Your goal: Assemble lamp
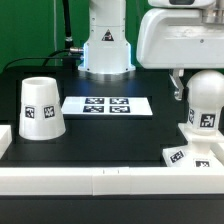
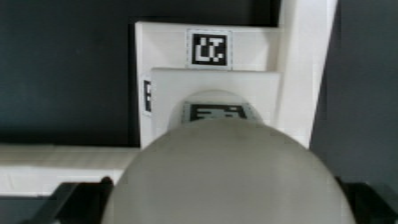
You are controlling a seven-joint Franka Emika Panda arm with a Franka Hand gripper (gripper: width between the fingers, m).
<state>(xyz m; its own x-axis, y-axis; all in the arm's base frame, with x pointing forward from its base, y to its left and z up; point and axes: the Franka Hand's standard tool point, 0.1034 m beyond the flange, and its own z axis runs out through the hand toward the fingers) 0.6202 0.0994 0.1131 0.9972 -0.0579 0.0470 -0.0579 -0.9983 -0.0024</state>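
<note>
The white bulb (image 1: 204, 100) stands upright over the flat square base (image 1: 182, 155) at the exterior view's right; I cannot tell whether it is seated. My gripper (image 1: 198, 92) is shut on the bulb's round head, with one finger (image 1: 177, 88) showing beside it. In the wrist view the bulb (image 2: 222, 165) fills the foreground between dark fingers (image 2: 80, 200), with the gripper (image 2: 222, 208) closed round it. The base (image 2: 210, 85) lies beyond it. The tapered shade (image 1: 41, 108) stands alone at the exterior view's left.
The marker board (image 1: 107, 105) lies flat at the middle of the black table. White rails (image 1: 100, 182) edge the table's front and sides. The arm's base (image 1: 106, 50) stands at the back.
</note>
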